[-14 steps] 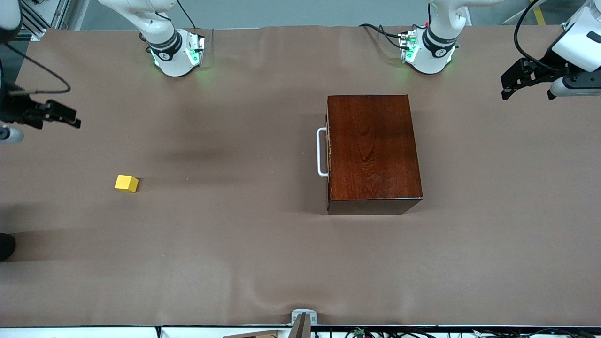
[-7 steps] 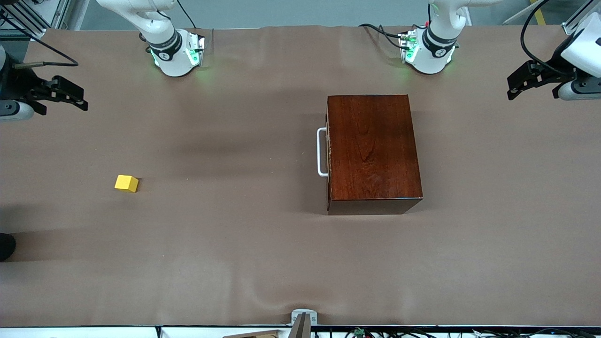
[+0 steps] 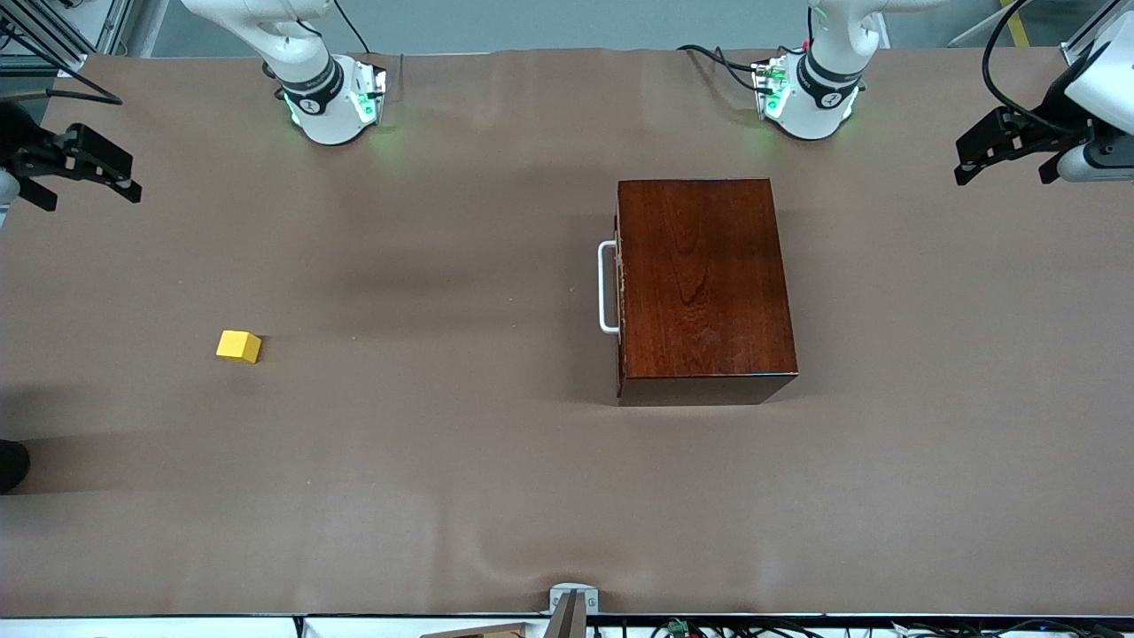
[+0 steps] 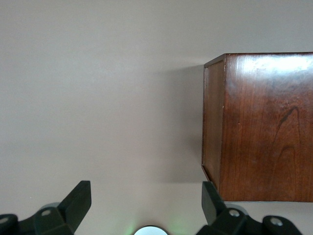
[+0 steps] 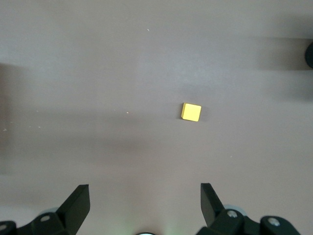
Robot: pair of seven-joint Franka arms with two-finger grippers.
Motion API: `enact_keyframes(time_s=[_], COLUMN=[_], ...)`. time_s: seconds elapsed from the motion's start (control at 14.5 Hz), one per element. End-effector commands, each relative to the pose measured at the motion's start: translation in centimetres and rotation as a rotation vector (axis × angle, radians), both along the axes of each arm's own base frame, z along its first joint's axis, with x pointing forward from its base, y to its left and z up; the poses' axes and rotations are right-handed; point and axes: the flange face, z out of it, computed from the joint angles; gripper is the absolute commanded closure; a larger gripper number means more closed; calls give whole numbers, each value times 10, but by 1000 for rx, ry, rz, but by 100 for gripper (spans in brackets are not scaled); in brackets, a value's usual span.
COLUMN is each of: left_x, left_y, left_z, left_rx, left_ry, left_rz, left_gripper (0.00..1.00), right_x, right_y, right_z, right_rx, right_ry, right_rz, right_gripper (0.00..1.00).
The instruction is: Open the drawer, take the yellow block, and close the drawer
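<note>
No readable text, label, brand, number or sign is showing anywhere in these views.

The right gripper (image 5: 145, 203) has its fingers (image 5: 78, 203) spread wide and empty above the brown desk (image 5: 98, 73), where the yellow block (image 5: 191, 112) lies alone.

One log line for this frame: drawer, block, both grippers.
drawer: shut | yellow block: on table, right arm's end | right gripper: open, empty, above table edge | left gripper: open, empty, raised at left arm's end
</note>
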Motion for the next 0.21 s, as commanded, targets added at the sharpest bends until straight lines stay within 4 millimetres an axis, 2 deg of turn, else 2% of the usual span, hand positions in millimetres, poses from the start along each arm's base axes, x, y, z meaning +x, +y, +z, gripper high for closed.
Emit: enact_keyframes(time_s=[0.0,0.14], left_x=[3,3], left_y=[-4,-3], left_z=[2,2], left_rx=[-3,-2], left_ry=[15,16], left_rz=[-15,-12], left_gripper=[0,0], right_x=[3,3], right_y=[-1,-3], right_z=[3,3], right_rx=[-28,-28], right_ry=[2,4], right_rz=[4,1], right_gripper=[0,0])
